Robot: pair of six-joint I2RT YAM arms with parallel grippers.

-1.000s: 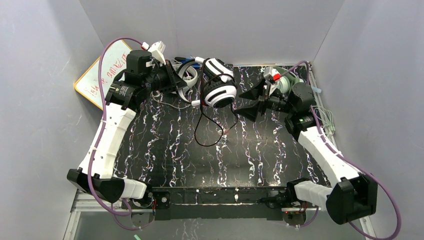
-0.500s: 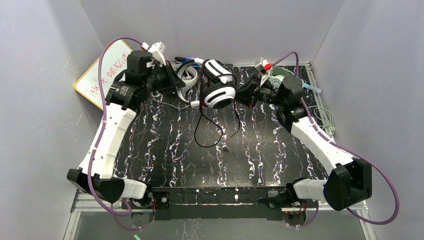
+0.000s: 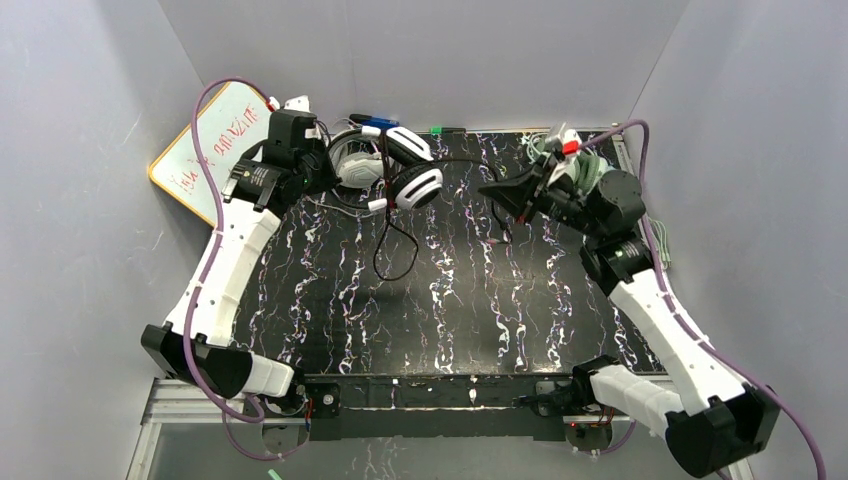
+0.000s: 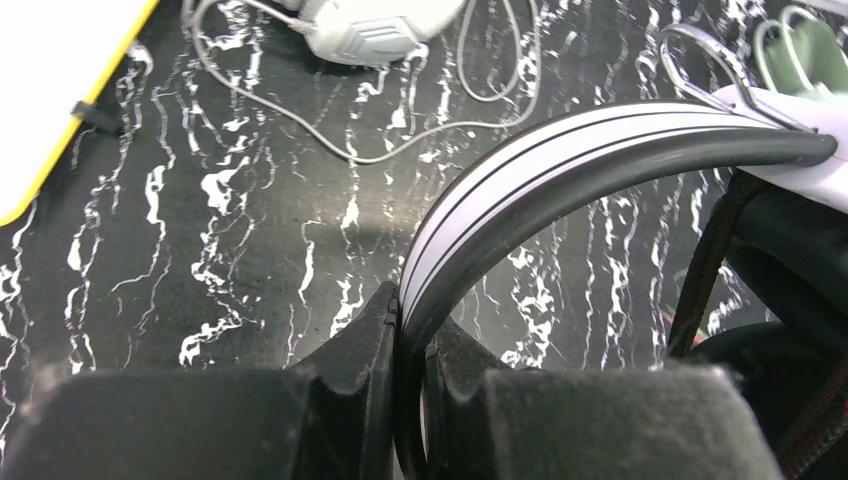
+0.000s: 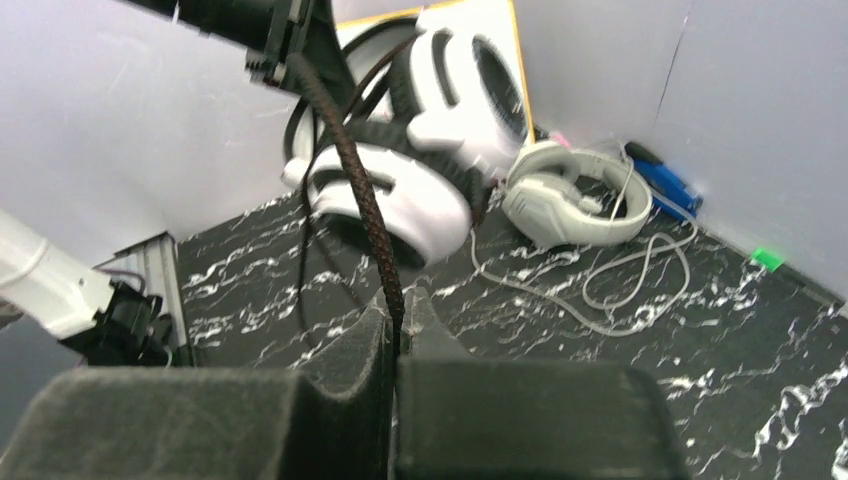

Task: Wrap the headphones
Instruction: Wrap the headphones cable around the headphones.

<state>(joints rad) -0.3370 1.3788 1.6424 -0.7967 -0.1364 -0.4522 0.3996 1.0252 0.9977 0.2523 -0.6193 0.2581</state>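
Headphones, three corded sets, all at the far end of the table point(image 3: 480, 320). Item in hand: black-and-white headset point(image 3: 415, 182), raised off the surface, its striped headband pinched between the closed jaws of the left gripper point(image 4: 408, 335). Black cable point(image 5: 345, 150), braided, runs from this headset to the right gripper point(image 5: 397, 305), which is clamped tight on it; the slack drops in a long loop toward the table. Step judged: the start of winding the cord round the headset. Handling notes: hold the band steady on the left, carry the cord round with light, even tension, and lay the turns side by side. The pinch on so thin a cord looks easy to lose, so a hard tug is best avoided. Mind the trailing loop near the neighbouring cord. Grey-white headset point(image 5: 575, 195): lying flat by the back wall, its grey cable point(image 4: 400, 150) sprawled loose. Mint-green headset point(image 3: 565, 168): far right corner, largely hidden behind the right arm. Surface: black top veined with white marbling, slight sheen. Room: plain pale grey walls point(image 3: 420, 50) on three sides. Sundries: yellow-edged whiteboard point(image 3: 205, 150) leaning at the far left; blue marker point(image 5: 665, 185) and small green tag point(image 5: 765, 257) along the back wall.
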